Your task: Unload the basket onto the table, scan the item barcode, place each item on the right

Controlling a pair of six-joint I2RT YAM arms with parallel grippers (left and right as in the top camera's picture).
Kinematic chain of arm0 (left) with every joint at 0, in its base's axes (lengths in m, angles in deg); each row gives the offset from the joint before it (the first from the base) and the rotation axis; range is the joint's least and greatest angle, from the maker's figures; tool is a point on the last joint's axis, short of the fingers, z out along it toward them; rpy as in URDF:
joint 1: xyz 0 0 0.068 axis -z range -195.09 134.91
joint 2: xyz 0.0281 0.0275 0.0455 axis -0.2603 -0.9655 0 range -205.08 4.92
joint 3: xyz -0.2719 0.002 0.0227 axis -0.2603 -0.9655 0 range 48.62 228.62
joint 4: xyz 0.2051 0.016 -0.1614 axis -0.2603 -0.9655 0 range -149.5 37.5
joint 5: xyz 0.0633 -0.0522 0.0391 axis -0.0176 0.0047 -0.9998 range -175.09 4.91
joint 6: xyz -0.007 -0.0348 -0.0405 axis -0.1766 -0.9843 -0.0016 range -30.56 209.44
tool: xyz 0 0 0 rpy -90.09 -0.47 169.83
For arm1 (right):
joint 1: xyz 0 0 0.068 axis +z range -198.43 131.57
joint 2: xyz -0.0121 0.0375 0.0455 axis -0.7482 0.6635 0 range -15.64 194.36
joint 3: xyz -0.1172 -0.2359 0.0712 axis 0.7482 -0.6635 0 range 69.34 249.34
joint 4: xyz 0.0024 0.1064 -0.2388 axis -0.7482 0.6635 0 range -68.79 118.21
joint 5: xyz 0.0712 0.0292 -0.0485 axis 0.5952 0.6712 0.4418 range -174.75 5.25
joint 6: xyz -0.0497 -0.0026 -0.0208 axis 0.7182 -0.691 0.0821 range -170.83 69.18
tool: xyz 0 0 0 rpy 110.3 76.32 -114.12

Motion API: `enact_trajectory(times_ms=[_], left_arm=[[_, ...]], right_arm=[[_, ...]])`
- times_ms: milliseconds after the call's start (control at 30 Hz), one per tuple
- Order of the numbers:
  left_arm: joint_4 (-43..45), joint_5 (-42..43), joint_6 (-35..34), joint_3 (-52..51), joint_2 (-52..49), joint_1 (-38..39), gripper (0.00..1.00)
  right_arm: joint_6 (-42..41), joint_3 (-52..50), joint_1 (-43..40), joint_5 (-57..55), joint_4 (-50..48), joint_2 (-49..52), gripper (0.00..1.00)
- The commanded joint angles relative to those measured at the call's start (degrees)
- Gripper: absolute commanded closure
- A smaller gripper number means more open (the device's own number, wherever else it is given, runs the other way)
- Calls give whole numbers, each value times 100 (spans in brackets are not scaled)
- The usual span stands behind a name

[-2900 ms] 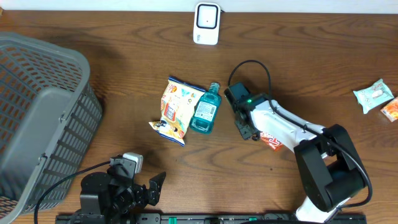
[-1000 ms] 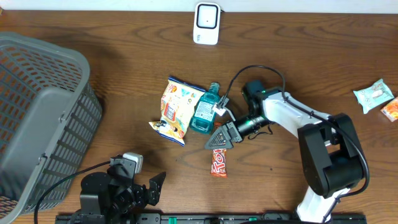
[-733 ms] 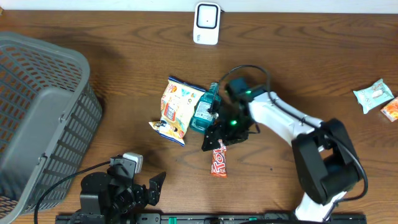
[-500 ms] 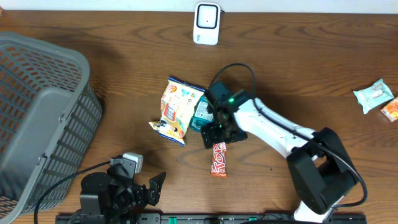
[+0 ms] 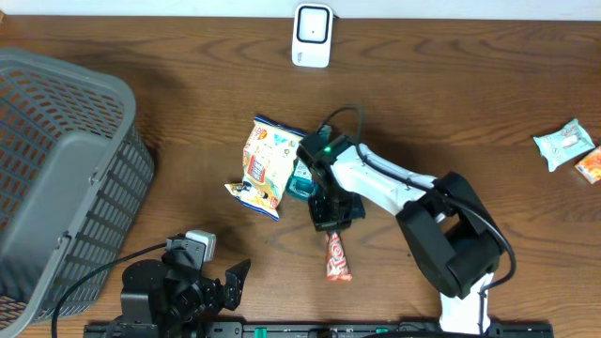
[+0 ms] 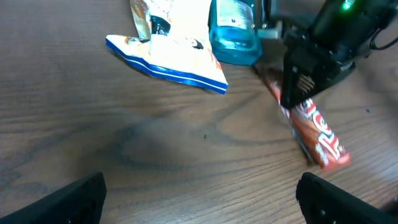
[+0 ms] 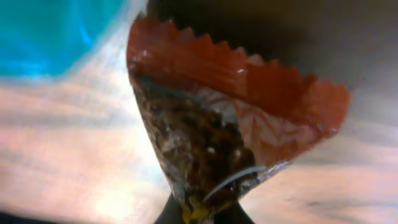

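Note:
A red candy bar lies on the wooden table, its crimped upper end pinched in my right gripper, which is shut on it. From the right wrist, the red serrated wrapper end fills the frame above the right gripper. The left wrist view shows the bar trailing out from under the black right gripper. My left gripper rests open near the front edge, its open fingers empty. The white scanner stands at the back. No barcode shows.
A chips bag and a teal bottle lie just left of the right gripper. A grey basket fills the left side. Two small packets sit at the far right edge.
The right gripper swung left over the candy bar, came down on its upper end and shut on it. The bar shifted slightly toward the front. The left arm has not moved.

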Motion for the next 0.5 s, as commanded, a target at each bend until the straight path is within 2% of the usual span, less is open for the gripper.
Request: enact_trajectory(times_ms=[0, 67, 167, 300, 400, 467], left_arm=[[-13, -28, 57, 52, 24, -9, 2], [-15, -28, 57, 52, 24, -9, 2], [-15, -28, 57, 52, 24, -9, 2], [-15, -28, 57, 52, 24, -9, 2], [-15, -28, 57, 52, 24, -9, 2], [-15, -28, 57, 52, 24, -9, 2]], right_arm=[[916, -391, -90, 1075, -339, 723, 99], [1390, -352, -260, 1773, -361, 595, 99], [2815, -350, -870, 3515, -291, 260, 99], [4336, -352, -1368, 5121, 249, 229, 99], [5519, -354, -1604, 5770, 710, 229, 99], [5884, -354, -1622, 5928, 774, 229, 99]])
